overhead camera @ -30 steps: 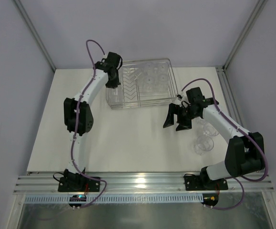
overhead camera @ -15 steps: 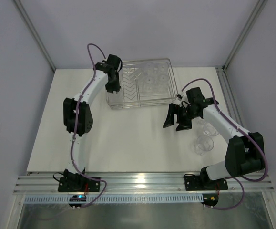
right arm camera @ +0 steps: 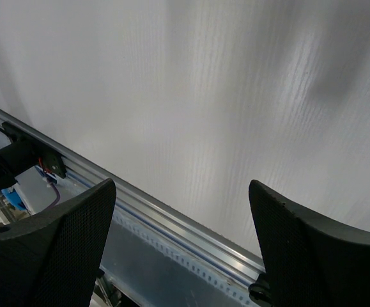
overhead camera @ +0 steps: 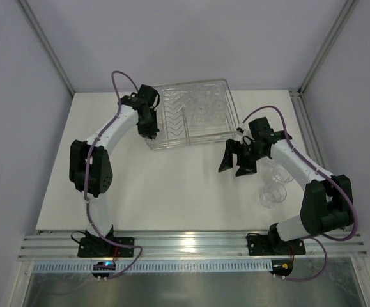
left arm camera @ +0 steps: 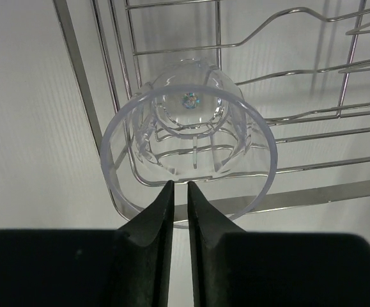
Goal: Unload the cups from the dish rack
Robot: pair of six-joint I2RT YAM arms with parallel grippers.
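Small clear plastic cup (left arm camera: pixel 188 137) hangs pinched by its near rim between the almost-closed fingers of the left gripper (left arm camera: pixel 176 192), over the 9 o'clock edge of the shallow silvery wire dish rack (left arm camera: pixel 312 194). The arm has just drawn back towards the rack's near left corner, so a lift-out looks under way. At 3 o'clock the right gripper (overhead camera: pixel 238 165) waits spread and empty, near two unloaded cups (overhead camera: pixel 272 192).

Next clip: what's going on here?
The left gripper is pinching the rim of one clear cup at the left end of the dish rack, apparently to take it out. More cups sit in the rack. The right gripper hovers open and empty over the table, near two cups already set down on the right.
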